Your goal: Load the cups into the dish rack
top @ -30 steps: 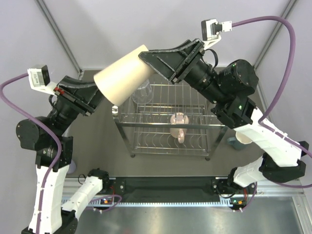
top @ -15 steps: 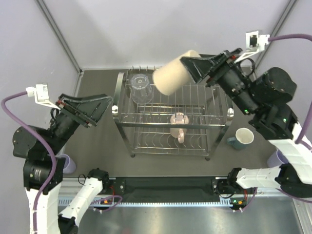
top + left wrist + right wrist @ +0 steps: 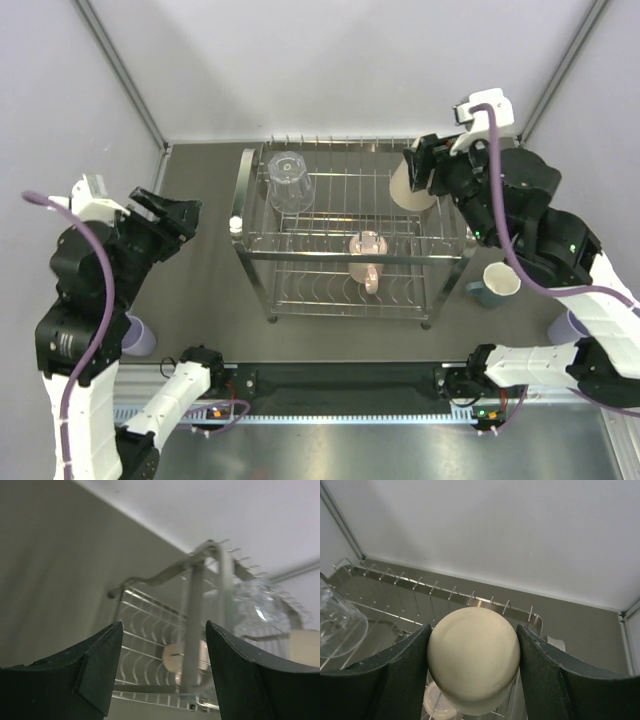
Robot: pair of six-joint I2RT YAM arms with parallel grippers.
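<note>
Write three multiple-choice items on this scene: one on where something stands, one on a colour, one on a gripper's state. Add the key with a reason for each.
1. Where does the teal mug stand relative to the dish rack?
A. On its upper tier
B. On the table, to its right
C. Under its lower tier

2. What colour is the tumbler in the right gripper?
A. Beige
B. Lavender
C. Teal

3. What state is the left gripper in?
A. Shut on a clear glass
B. Shut on a pink mug
C. Open and empty

Key:
1 B: the top view shows it on the dark surface beside the rack's right side.
2 A: the right wrist view shows its beige base between the jaws.
3 C: the left wrist view shows the jaws apart with nothing between them.
</note>
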